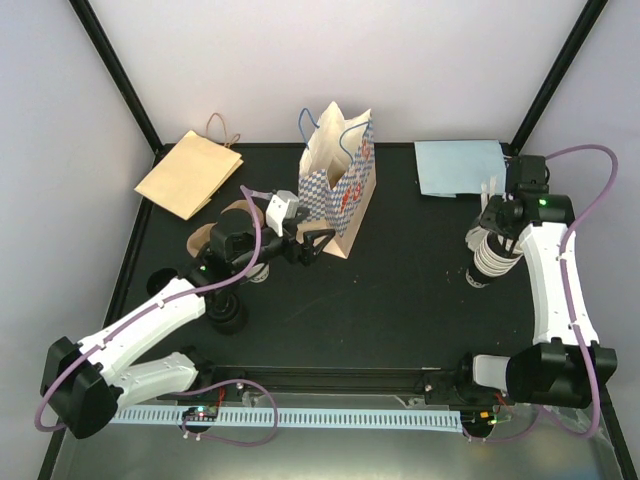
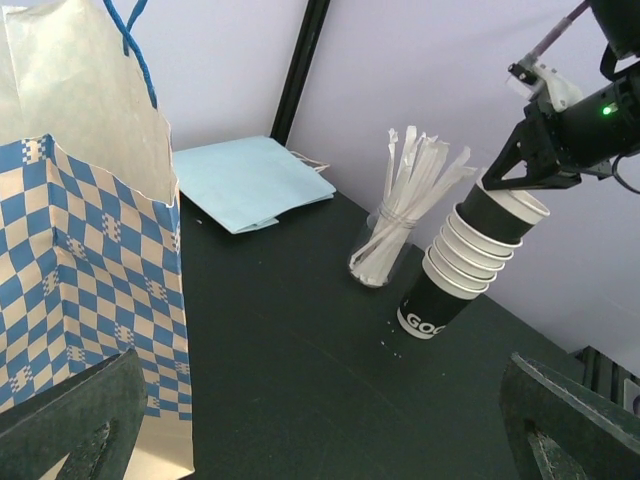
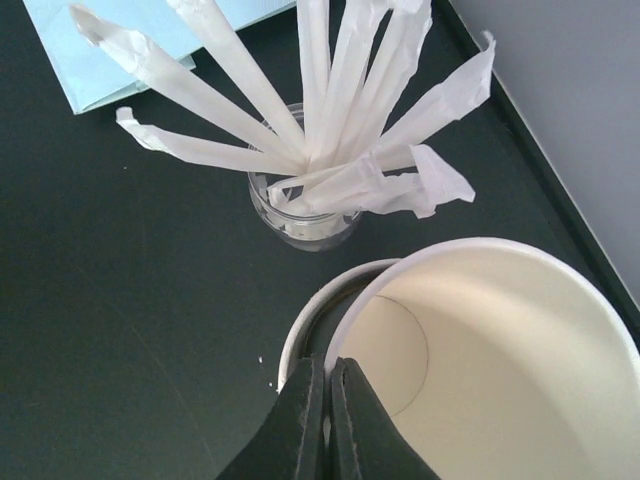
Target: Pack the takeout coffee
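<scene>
Blue-white checkered bag [image 1: 340, 185], black cups [image 2: 462, 262] w/ white rims, lt-blue sheet [image 1: 455, 167].

The flat black tabletop [image 1: 400, 300] is matt and smooth, the blue-and-white chequered bag [image 1: 345, 195] creased matt paper, the stacked black white-lined cups [image 2: 465, 265] smooth paper, the clear round jar [image 3: 300, 225] glossy glass.

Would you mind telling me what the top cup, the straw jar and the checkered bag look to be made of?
Top cup: likely paper, matte cream inside, rolled rim.
Straw jar: clear glass or plastic, see-through wall.
Checkered bag: printed paper, creased and matte.
</scene>
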`<state>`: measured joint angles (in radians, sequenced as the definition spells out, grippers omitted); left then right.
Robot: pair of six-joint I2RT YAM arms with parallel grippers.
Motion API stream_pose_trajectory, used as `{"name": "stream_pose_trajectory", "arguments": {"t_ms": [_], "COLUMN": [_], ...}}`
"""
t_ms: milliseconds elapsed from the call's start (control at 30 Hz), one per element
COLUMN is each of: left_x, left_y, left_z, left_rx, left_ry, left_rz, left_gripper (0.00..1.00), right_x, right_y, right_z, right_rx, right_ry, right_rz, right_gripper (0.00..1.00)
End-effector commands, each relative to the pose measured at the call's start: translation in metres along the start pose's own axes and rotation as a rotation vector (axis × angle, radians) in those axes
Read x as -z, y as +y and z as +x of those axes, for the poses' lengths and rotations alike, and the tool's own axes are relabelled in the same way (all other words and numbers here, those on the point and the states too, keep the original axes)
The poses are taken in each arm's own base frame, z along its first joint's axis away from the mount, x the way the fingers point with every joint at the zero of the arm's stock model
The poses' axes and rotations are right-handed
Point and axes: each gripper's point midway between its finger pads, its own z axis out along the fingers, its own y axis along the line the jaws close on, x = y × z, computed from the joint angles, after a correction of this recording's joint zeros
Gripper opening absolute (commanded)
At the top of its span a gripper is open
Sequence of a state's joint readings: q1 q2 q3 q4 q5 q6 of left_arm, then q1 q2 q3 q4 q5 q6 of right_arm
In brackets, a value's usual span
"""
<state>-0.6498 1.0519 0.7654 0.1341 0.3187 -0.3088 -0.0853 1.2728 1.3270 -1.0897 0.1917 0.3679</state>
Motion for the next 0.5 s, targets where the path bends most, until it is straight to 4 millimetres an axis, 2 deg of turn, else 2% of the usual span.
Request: {"name": "stream_pose_trajectory", "arguments": {"t_ms": [0,267,367,467], "left_x": [0.001,0.004,0.012,0.021], "left_y": [-0.012,-0.014,-0.010,0.002], "left_z": [-0.017,-0.023,-0.028,-0.035], "left_rx": [-0.025,-0.012,-0.015,-0.011], "left_ry": [-0.016,-0.019,-0.044,-0.084], "left_rz": [0.034,0.024,-0.014,-0.101], "left_gripper": [0.99,0.99,0.99,0.99], "right_x": [0.021,0.107,0.131,0.145], "right_y": [-0.001,0.005,0.026,0.067], "right_z": [-0.008,-0.041,-0.044,-0.035], "right_rx": [0.012,0.046,0.123,0.257], "right_ry": [-0.020,-0.156,-0.191,-0.212], "right_rz": [0.014,-0.006,-0.058,-0.106], "right_gripper": [0.03,0.03,0.03,0.01]}}
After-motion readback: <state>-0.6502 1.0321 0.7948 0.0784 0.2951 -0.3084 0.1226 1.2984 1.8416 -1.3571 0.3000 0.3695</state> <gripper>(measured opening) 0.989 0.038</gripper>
